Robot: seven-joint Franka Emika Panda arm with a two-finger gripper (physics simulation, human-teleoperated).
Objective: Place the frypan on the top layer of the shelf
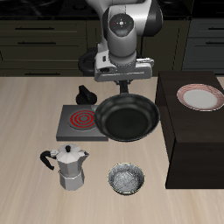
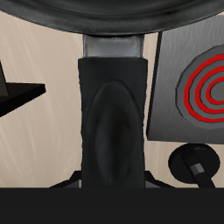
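Note:
The frypan (image 1: 128, 118) is a round black shallow pan, tilted and held off the table between the hotplate and the shelf (image 1: 194, 140). Its long handle (image 1: 128, 86) runs back up into my gripper (image 1: 129, 79), which is shut on it. The shelf is a large dark box beside the pan, and its flat top is about level with the pan's rim. In the wrist view the handle (image 2: 112, 122) fills the middle, the pan rim (image 2: 112, 13) lies beyond it, and a dark corner of the shelf (image 2: 17, 87) shows at the side. My fingertips show at the bottom there, on either side of the handle.
A pink-rimmed plate (image 1: 200, 96) lies on the shelf top. A grey hotplate with a red spiral (image 1: 81, 121) (image 2: 197, 87), a small black object (image 1: 85, 94) (image 2: 197, 162), a moka pot (image 1: 70, 166) and a speckled metal bowl (image 1: 127, 178) stand on the table. Dark drawer cabinets line the back.

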